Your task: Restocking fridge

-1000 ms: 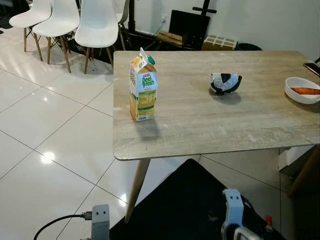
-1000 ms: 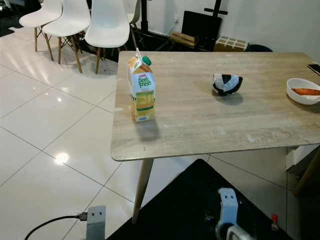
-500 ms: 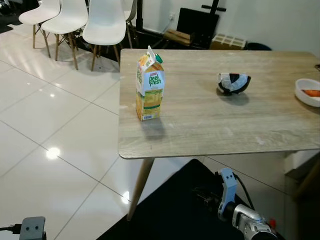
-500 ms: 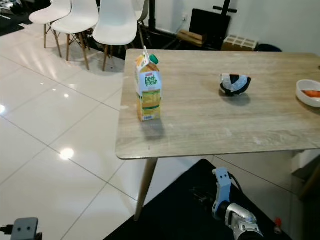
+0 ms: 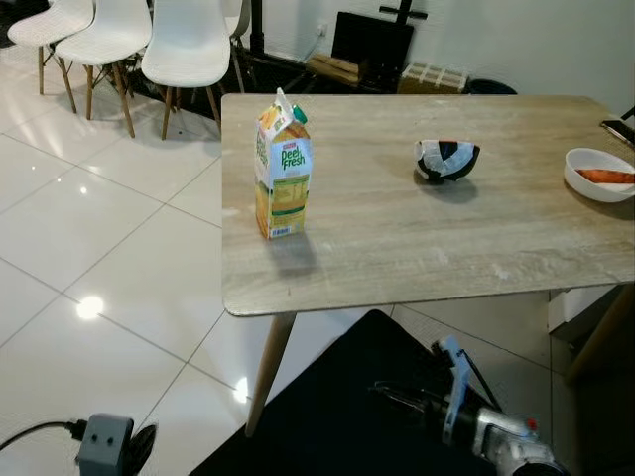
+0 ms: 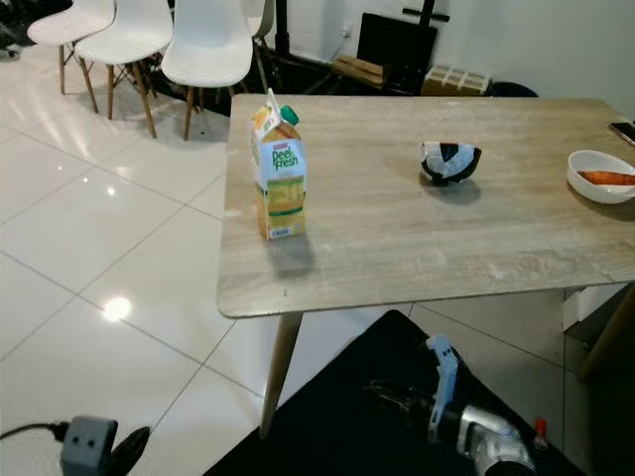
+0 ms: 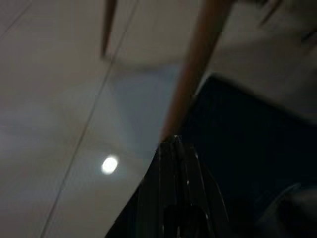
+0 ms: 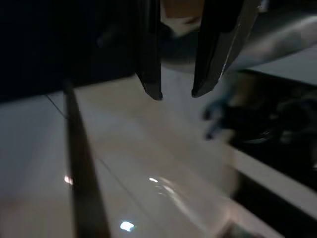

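One juice carton near table left edge — open floor beside | right tool spread | left tool pressed together

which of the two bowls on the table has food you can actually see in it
The white bowl at the table's right edge: something orange lies in it. The dark bowl mid-table holds only something wrapped.

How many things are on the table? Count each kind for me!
Juice carton: 1
Dark bowl: 1
White bowl: 1
Phone at the far edge: 1
Total on the table: 4
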